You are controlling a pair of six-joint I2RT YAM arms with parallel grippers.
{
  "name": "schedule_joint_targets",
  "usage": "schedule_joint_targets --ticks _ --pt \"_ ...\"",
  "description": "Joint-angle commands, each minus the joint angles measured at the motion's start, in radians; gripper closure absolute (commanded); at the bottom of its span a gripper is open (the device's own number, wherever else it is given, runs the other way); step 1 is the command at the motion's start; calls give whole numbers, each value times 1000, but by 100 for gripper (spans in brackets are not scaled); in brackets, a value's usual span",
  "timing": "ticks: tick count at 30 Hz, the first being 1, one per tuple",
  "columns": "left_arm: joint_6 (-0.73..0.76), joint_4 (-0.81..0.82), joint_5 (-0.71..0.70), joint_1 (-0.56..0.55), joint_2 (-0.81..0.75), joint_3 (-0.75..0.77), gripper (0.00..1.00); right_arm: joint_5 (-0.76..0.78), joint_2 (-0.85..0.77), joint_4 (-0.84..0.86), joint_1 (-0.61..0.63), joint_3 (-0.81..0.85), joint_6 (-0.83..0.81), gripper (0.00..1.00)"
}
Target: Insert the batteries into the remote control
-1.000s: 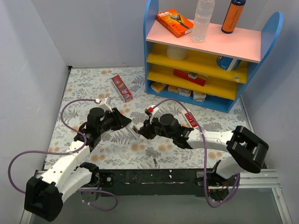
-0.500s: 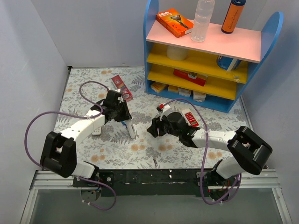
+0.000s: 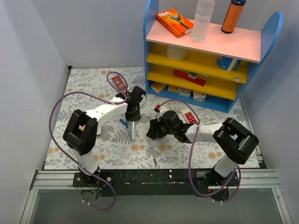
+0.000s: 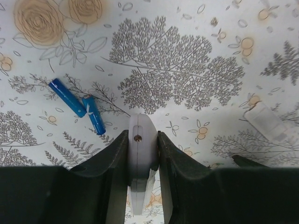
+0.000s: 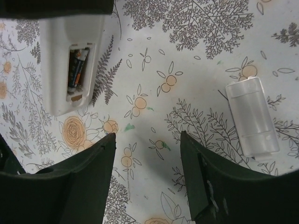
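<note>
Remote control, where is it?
The remote control is mid-table in the top view, clamped in the left gripper, blue pieces on its left, the right gripper on its right.

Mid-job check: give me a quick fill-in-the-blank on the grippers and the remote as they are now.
The left gripper is shut on the ____.
The right gripper stands ____, holding nothing.
The remote has ____ in its uncovered bay.
The white cover lies on the ____.
Missing words: remote; open; batteries; table.

Left arm stretched forward, left pincer [image 4: 141, 137] clamped on remote control [image 4: 140, 161]. Right arm reaching leftward, right pincer [image 5: 147, 137] jaws apart, empty.
</note>
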Motion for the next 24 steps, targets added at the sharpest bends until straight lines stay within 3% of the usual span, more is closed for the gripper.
schedule_joint_targets --ticks 1,8,15,18,21,24 --pt "-30 -84 -80 -50 39 36 100 -33 4 19 -4 18 67 35" --pt "-44 -63 -101 -98 159 77 100 -15 8 17 -7 8 82 36" --pt "-71 -53 -129 -157 225 63 79 -18 13 36 -11 -9 93 36" --pt "-80 -47 -116 -170 230 45 77 -28 19 42 -13 -7 98 36" --pt "-88 -38 -133 -170 199 23 97 -42 21 48 -13 -7 87 36" --pt "-90 -30 -162 -170 142 11 100 -36 31 19 -13 13 70 38"
